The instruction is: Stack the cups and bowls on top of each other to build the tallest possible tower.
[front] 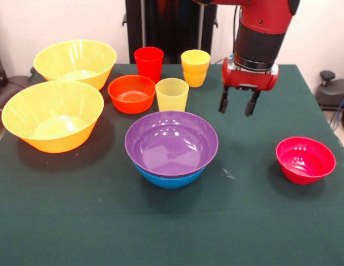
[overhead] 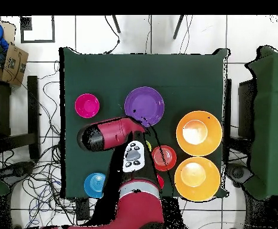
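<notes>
The tower is a wide purple bowl (front: 171, 141) nested in a blue bowl (front: 169, 178) at the table's middle; the purple bowl also shows in the overhead view (overhead: 144, 106). My gripper (front: 237, 105) hangs open and empty above the cloth, to the right of and behind the tower. A pink-red bowl (front: 305, 159) sits at the right. A pale yellow cup (front: 172, 94), an orange-red bowl (front: 131, 93), a red cup (front: 148, 62) and two nested orange-yellow cups (front: 195, 67) stand behind the tower. Two large yellow bowls (front: 52, 115) (front: 75, 62) sit at the left.
In the overhead view a light-blue bowl (overhead: 94, 185) sits near the table's edge by the robot base; the front view does not show it. My arm (overhead: 108, 135) covers the gripper and the cups there. The green cloth table (front: 244, 221) ends close in front.
</notes>
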Motion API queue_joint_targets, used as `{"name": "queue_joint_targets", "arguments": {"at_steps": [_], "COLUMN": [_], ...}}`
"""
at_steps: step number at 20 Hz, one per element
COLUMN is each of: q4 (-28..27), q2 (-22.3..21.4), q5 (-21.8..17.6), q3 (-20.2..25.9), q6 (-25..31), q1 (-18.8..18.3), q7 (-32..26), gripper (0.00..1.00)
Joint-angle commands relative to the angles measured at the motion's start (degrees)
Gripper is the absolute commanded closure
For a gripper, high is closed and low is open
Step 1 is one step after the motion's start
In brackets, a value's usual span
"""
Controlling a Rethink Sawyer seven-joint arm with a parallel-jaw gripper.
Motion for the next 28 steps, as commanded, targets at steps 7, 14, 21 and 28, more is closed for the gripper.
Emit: {"name": "queue_joint_targets", "arguments": {"at_steps": [7,14,21,28], "q4": [-4.87,-8.50,-7.06,-7.01], "q2": [4.84,5.21,-0.48,-4.98], "q5": [1.35,3.28,7.36,9.87], "q3": [-2.09,-2.01,-3.35,-1.86], "q6": [-5.68,-1.69,9.10,16.20], "q1": [3.24,4.28,6.78,5.97], "q7": [9.04,7.67,7.92,4.71], "gripper": [0.00,0.00,0.00,0.00]}}
